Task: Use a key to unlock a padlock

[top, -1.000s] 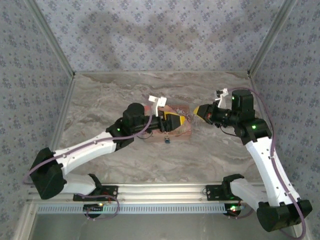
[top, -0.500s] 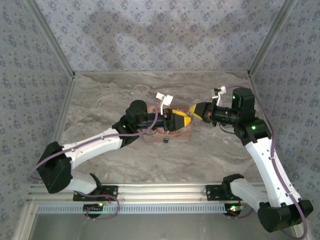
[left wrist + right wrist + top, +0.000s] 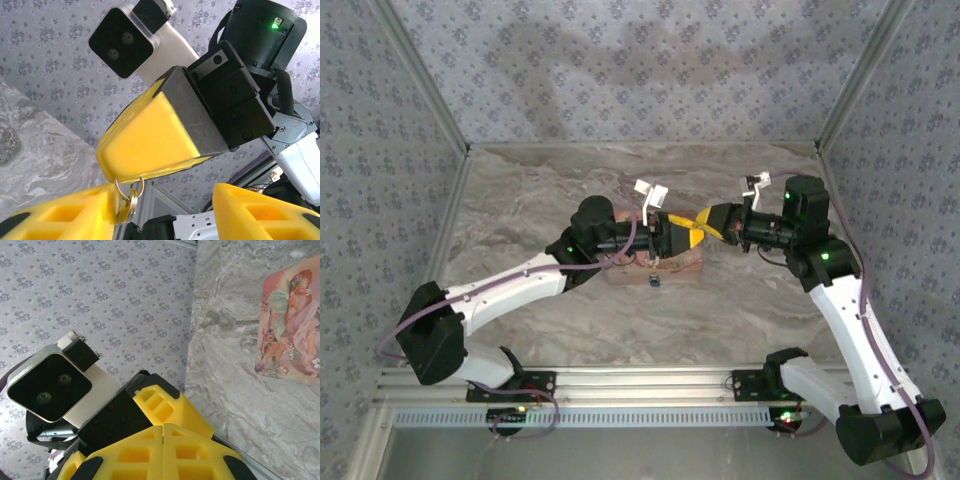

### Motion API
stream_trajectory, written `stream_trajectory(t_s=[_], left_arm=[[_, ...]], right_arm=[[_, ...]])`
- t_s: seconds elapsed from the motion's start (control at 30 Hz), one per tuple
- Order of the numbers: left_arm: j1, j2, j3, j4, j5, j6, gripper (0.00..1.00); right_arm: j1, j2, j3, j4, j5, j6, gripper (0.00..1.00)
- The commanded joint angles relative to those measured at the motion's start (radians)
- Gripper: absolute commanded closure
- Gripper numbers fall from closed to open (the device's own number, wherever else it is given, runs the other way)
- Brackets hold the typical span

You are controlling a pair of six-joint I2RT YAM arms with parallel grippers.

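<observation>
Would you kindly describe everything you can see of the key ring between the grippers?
The key ring is thin, shiny metal: a silvery loop with a smaller, brassier loop linked beneath. It hangs in the air. Its top seems pinched at the tip of the right gripper, whose yellow fingers are shut. Its lower loop lies right beside the inner edge of one finger of the open left gripper. Whether a key hangs from it cannot be told.
</observation>
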Motion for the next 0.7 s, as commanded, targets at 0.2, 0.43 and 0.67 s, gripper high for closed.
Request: stream_trajectory(t_s=[0.2, 0.43, 0.67], left_arm=[[-0.008, 0.003, 0.018, 0.047, 0.015, 0.001, 0.47], [-0.008, -0.012, -0.004, 0.047, 0.002, 0.001, 0.58], [-0.009, -0.020, -0.019, 0.037, -0.009, 0.006, 0.64]], right_arm=[[0.005, -0.025, -0.015, 0.056, -0.040, 0.050, 0.99], [-0.011, -0.031, -0.019, 0.058, -0.050, 0.058, 0.99], [-0.023, -0.033, -0.022, 0.074, -0.058, 0.070, 0.99]])
